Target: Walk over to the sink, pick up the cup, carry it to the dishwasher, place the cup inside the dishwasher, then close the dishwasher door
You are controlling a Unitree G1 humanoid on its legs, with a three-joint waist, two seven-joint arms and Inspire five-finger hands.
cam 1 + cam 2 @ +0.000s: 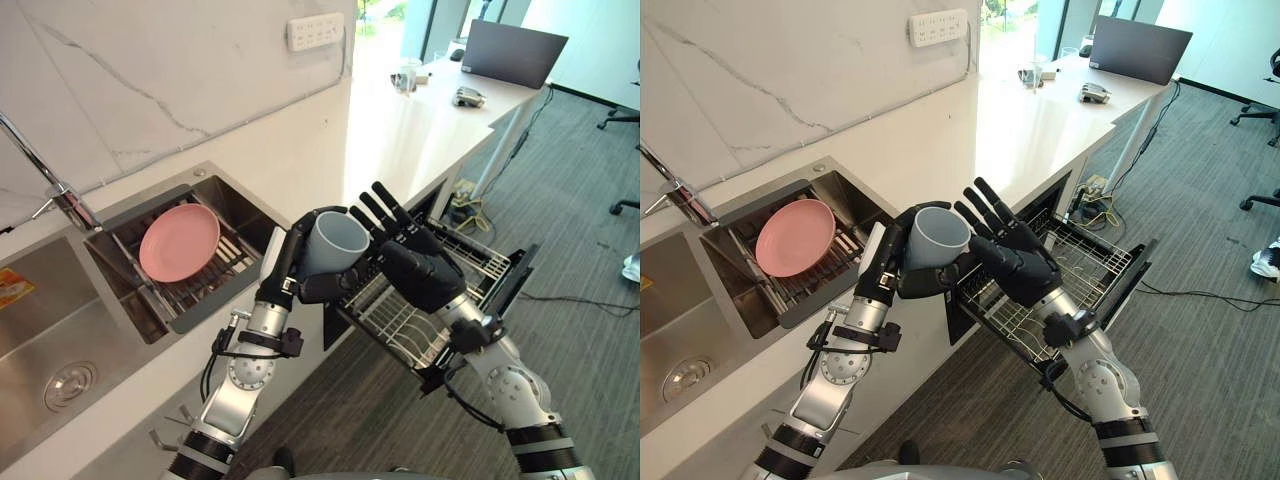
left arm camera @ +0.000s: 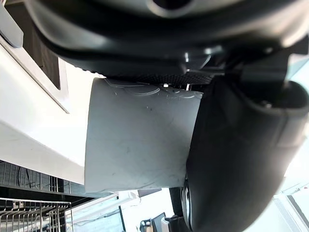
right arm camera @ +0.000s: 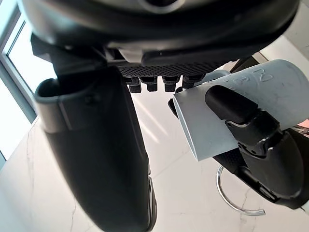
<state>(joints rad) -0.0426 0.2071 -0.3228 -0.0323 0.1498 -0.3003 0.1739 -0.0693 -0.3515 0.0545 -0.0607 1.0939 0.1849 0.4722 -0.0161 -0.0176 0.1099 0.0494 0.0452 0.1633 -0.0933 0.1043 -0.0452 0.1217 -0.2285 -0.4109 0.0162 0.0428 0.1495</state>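
Left hand (image 1: 283,262) curled round the grey cup (image 1: 333,245), holding it tilted above the pulled-out dishwasher rack (image 1: 395,320). Right hand (image 1: 425,275) spread flat just beside the cup, probably to take it over from the left hand.

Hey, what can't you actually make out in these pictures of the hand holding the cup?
Whether the right hand touches the cup: head views, the cup and left hand cover the contact.
The dishwasher rack, near part: head views, behind both hands.
Small items on the far desk: head views, too small to name.
The faucet, spout end: left eye view, cut off by the left edge.
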